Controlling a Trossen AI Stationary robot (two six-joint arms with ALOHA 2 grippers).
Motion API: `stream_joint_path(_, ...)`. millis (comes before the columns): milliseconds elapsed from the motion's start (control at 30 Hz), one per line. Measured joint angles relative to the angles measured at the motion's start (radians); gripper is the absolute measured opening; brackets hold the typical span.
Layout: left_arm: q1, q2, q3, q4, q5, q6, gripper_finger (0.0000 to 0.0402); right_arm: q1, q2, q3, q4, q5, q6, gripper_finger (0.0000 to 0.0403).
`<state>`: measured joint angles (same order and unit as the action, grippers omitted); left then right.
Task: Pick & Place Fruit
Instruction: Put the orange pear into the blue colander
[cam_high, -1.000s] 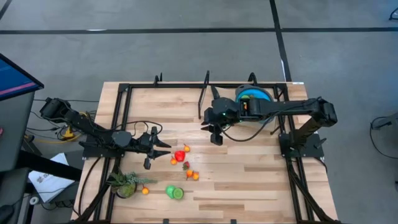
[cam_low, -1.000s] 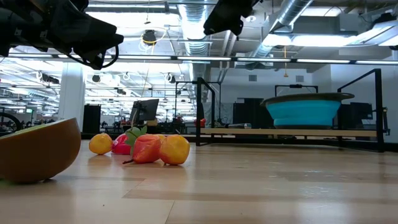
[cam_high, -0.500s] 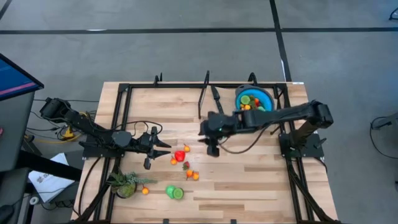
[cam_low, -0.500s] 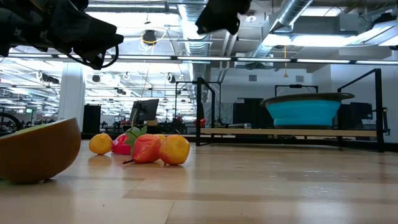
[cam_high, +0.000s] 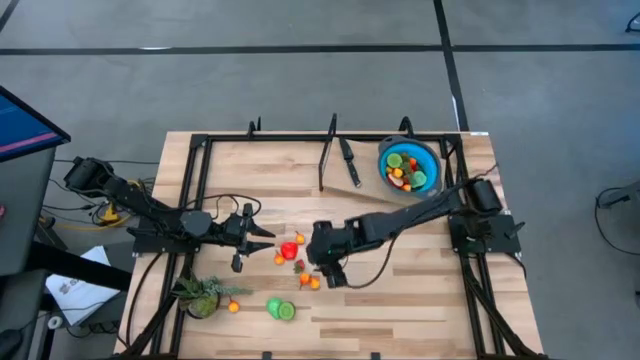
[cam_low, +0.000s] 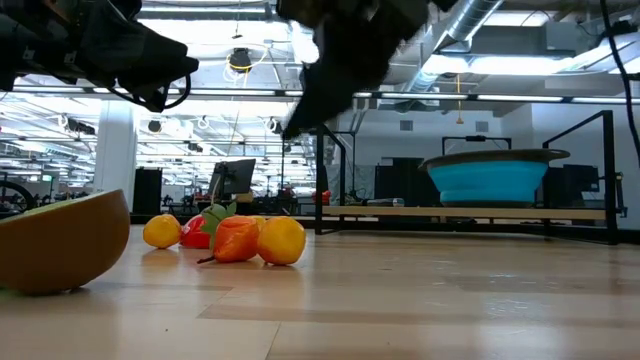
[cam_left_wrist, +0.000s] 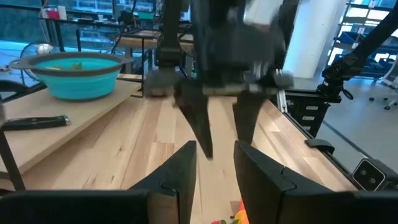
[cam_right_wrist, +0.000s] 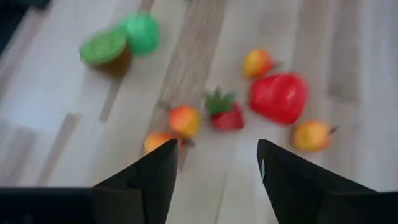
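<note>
Loose toy fruits lie on the table between the arms: a red one (cam_high: 290, 250) (cam_right_wrist: 280, 96), a strawberry (cam_right_wrist: 224, 113) and several small orange ones (cam_right_wrist: 185, 119). A green ball (cam_right_wrist: 140, 31) and a kiwi half (cam_right_wrist: 104, 48) lie nearer the near edge. More fruit sits in the blue bowl (cam_high: 408, 166). My right gripper (cam_high: 330, 274) (cam_right_wrist: 216, 149) hangs open just right of and above the cluster, touching nothing. My left gripper (cam_high: 262, 238) (cam_left_wrist: 214, 152) is open, left of the cluster and above the table.
A black-handled knife (cam_high: 349, 160) lies by the bowl near the far edge. A spiky green plant (cam_high: 200, 293) sits at the near left with a small orange fruit (cam_high: 233, 307) beside it. A black frame (cam_high: 200, 140) runs around the table. Bare wood stretches to the near right.
My right arm has swung from beside the blue bowl toward the table's left and near edge, coming down over the fruit cluster. The bowl, covered by the arm a second ago, now shows with its fruit.
</note>
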<state>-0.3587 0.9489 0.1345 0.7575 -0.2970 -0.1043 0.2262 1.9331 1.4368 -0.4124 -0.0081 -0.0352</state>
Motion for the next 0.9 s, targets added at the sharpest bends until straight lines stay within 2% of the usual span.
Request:
stream_joint_path(400,0.0,0.0,0.0,0.0,0.001,-0.005,0.0103,0.089,0.169,0.0,0.1,-0.022,0.001,0.0194)
stream_joint_path(667,0.0,0.0,0.0,0.0,0.001,-0.011,0.0103,0.109,0.218,-0.001,0.157,-0.02,0.001,0.0193)
stream_joint_path(767,0.0,0.0,0.0,0.0,0.002,-0.015,0.0103,0.107,0.216,0.0,0.155,0.0,0.019,0.0176)
stream_joint_path(900,0.0,0.0,0.0,0.0,0.002,-0.016,0.0103,0.098,0.216,0.0,0.155,0.006,0.028,0.0134)
